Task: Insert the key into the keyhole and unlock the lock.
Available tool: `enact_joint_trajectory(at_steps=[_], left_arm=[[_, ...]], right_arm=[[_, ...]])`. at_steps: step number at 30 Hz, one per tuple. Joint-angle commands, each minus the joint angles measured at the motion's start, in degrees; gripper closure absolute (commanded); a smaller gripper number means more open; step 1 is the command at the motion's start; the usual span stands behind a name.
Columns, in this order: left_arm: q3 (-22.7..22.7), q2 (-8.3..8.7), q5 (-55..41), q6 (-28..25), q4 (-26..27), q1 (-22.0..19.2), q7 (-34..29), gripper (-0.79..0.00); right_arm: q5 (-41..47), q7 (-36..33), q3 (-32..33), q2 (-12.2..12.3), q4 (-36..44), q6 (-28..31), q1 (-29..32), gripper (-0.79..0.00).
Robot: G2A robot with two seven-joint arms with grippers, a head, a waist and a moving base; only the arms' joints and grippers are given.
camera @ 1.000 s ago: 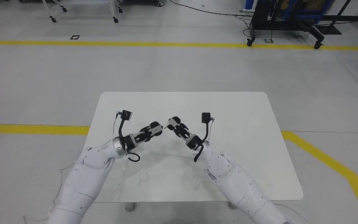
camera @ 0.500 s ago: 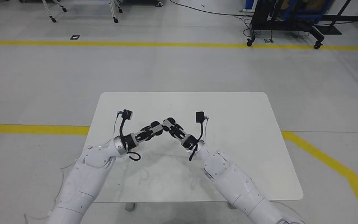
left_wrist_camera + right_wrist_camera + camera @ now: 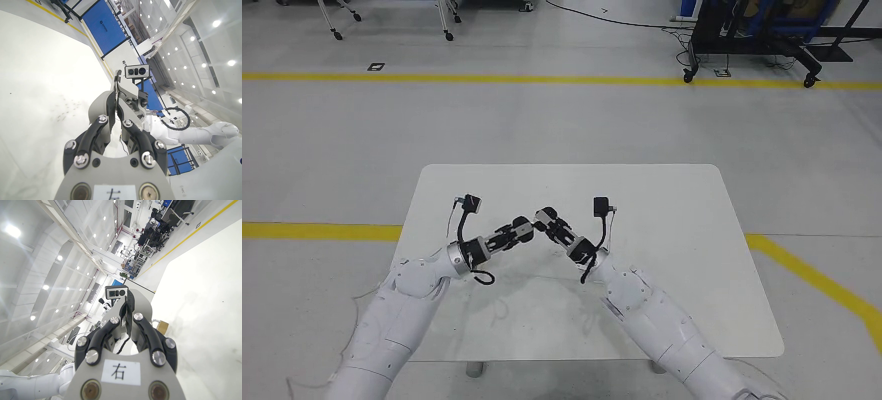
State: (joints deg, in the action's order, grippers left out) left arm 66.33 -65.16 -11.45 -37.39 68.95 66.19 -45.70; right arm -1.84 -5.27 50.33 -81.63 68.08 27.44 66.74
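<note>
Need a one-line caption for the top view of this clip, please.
Both arms angled inward, left tool and right tool nearly tip to tip above the white table.

The setting is a large robotics lab or test hall. A pale, glossy floor is marked with yellow lines, and a plain white desk stands alone on it. A high white ceiling carries rows of round lights. Blue partition panels, a black wheeled cart, office chairs and equipment racks line the edges.
</note>
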Motion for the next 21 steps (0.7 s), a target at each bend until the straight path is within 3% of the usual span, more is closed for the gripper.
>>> enact_joint_trajectory(at_steps=[1,19,20,21], left_arm=[[0.06,0.03,-0.04,-0.01,-0.04,-0.02,0.1,0.0],[0.97,0.32,-2.61,0.33,-0.24,0.24,-0.47,0.0],[0.98,0.33,-2.81,0.25,-0.26,0.22,-0.68,-0.117],[0.98,0.35,-2.94,0.14,-0.28,0.21,-0.93,-0.148]], right_arm=[[-0.12,-0.12,0.15,-0.07,-0.13,-0.03,0.02,0.0],[0.26,-6.95,2.5,0.43,1.61,0.99,2.16,0.0],[0.26,-7.12,2.63,0.46,1.76,1.05,2.31,0.0],[0.29,-7.19,2.79,0.49,1.88,1.09,2.45,0.0]])
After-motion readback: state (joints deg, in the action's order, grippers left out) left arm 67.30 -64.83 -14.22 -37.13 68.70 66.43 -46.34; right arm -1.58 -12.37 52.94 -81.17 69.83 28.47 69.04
